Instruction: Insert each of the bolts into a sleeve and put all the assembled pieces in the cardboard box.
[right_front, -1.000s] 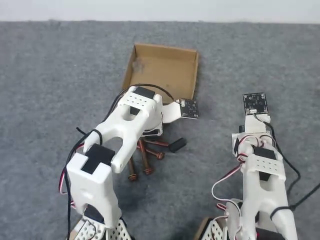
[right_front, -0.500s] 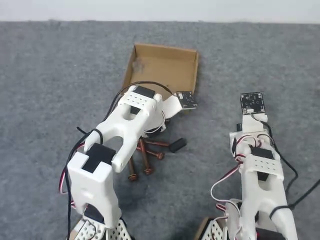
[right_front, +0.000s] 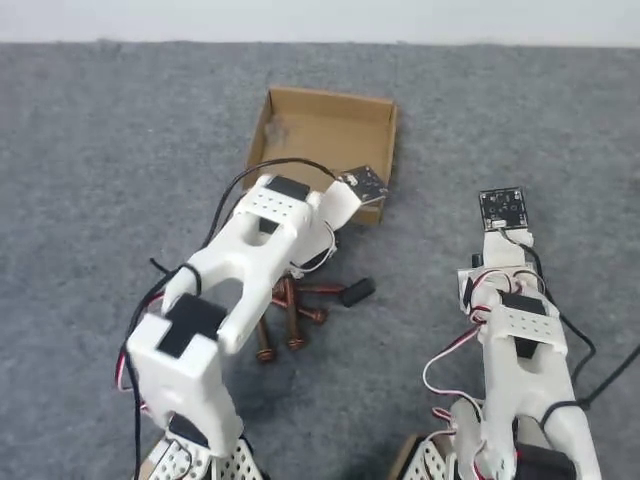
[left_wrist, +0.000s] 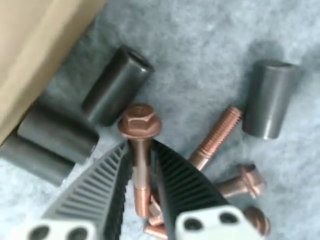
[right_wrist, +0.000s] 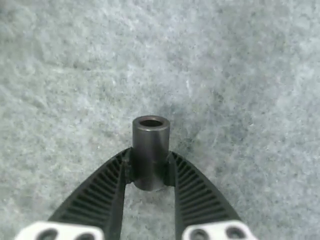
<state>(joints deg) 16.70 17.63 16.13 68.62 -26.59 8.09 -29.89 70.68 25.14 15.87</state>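
My left gripper (left_wrist: 141, 150) is shut on the shank of a copper bolt (left_wrist: 140, 124), whose hex head sticks out past the fingertips. Below it, several black sleeves lie on the carpet: one (left_wrist: 117, 85) just ahead of the bolt head, two (left_wrist: 57, 132) against the cardboard box wall (left_wrist: 35, 45), and one (left_wrist: 272, 97) apart. Loose bolts (left_wrist: 215, 135) lie beside them. My right gripper (right_wrist: 150, 161) is shut on a black sleeve (right_wrist: 150, 135), open bore pointing outward above bare carpet. In the high view the left arm (right_front: 265, 245) hangs over the bolt pile (right_front: 290, 315) near the cardboard box (right_front: 330, 97).
Grey carpet covers the table. A lone sleeve (right_front: 356, 291) lies to the right of the bolt pile. The right arm (right_front: 510, 310) stands to the right with open carpet around it. The box floor (right_front: 320, 145) is bare.
The left wrist has turned in place. The right arm has shifted slightly left and away.
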